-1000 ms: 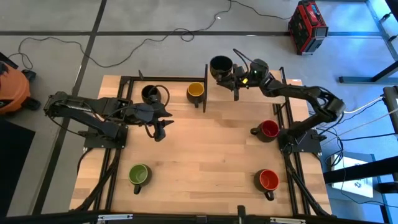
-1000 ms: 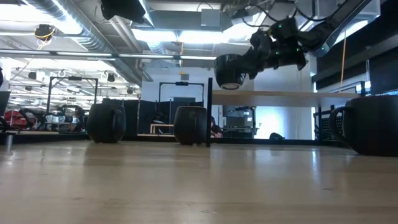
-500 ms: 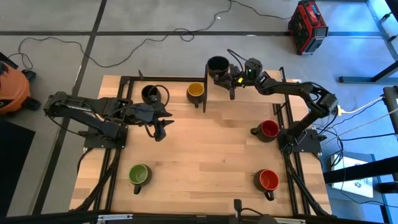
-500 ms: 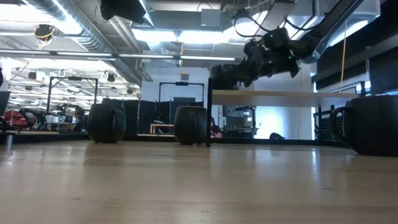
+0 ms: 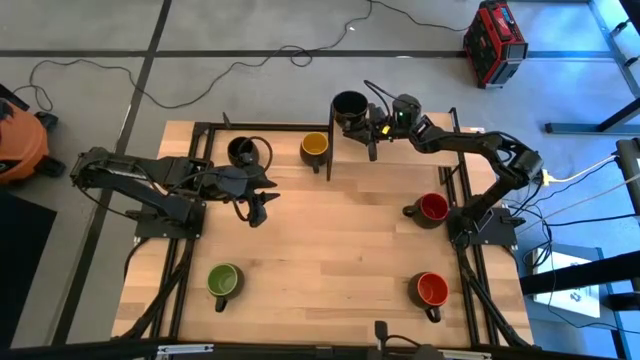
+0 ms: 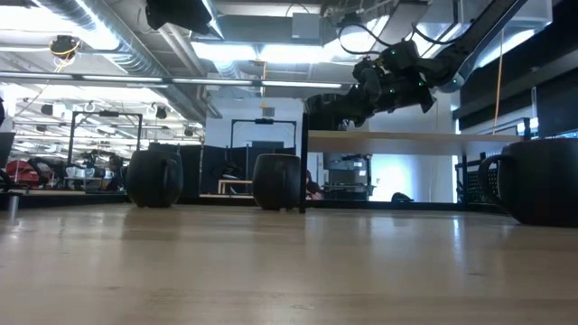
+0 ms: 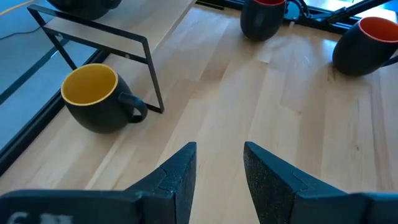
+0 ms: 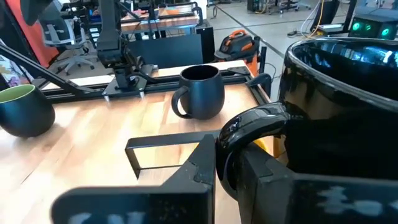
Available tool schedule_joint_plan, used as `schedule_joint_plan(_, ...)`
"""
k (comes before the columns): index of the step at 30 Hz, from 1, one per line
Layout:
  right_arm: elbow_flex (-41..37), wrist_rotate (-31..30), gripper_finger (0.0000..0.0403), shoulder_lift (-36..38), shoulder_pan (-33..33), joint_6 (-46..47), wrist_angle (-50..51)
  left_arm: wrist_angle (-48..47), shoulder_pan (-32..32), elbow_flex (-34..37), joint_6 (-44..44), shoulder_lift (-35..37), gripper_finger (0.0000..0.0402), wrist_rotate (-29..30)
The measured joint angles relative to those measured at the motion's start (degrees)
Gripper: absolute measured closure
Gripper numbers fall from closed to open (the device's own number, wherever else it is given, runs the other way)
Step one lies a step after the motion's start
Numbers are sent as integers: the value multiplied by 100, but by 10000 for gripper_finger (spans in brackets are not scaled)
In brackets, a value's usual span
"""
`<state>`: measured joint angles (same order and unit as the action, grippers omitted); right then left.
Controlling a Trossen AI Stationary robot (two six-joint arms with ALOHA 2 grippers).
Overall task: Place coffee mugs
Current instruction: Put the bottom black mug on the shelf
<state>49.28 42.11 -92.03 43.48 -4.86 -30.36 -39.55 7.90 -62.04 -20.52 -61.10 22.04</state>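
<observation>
My right gripper (image 5: 372,128) is at the table's far edge, shut on a black-lined coffee mug (image 5: 350,104) that is over the left end of a raised shelf (image 6: 424,138). My left gripper (image 5: 258,206) hovers open over the table's left half, touching nothing. The other mugs stand upright on their bases. A second black mug (image 5: 243,150) and the yellow mug (image 5: 314,146) are near the far edge. The red mug (image 5: 432,207) and the orange-red mug (image 5: 431,289) are on the right, and the green mug (image 5: 222,282) is near left. My right gripper pinches the black mug's handle (image 8: 255,121) between its two fingers (image 8: 205,168), coming level from the table's right. The mug sits upright with its mouth up. Its base (image 6: 330,126) is level with the shelf top; whether it rests there I cannot tell.
A thin black post (image 6: 302,162) carries the shelf's left end, right beside the yellow mug (image 7: 93,96). Black frame rails (image 5: 270,126) run along the table's far edge and sides. Bare wood (image 5: 330,240) lies in the table's middle.
My right gripper has come down a little toward the shelf and slightly toward the table's left, still shut on the mug. The mug was tilted and has levelled out to upright. It has stayed almost still for the last half second.
</observation>
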Motion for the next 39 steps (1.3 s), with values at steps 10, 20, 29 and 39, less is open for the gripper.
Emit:
schedule_joint_plan(10,0,16,383,0,0,-12,46,0,0,0,7,0,274,0)
schedule_joint_plan(20,0,-19,371,0,-39,-184,200,0,0,0,8,0,274,0)
schedule_joint_plan(29,-2,-129,355,2,-39,-131,235,0,0,0,8,0,274,-2)
schedule_joint_plan(39,-2,-205,273,4,-39,-109,372,0,0,0,3,0,274,-10)
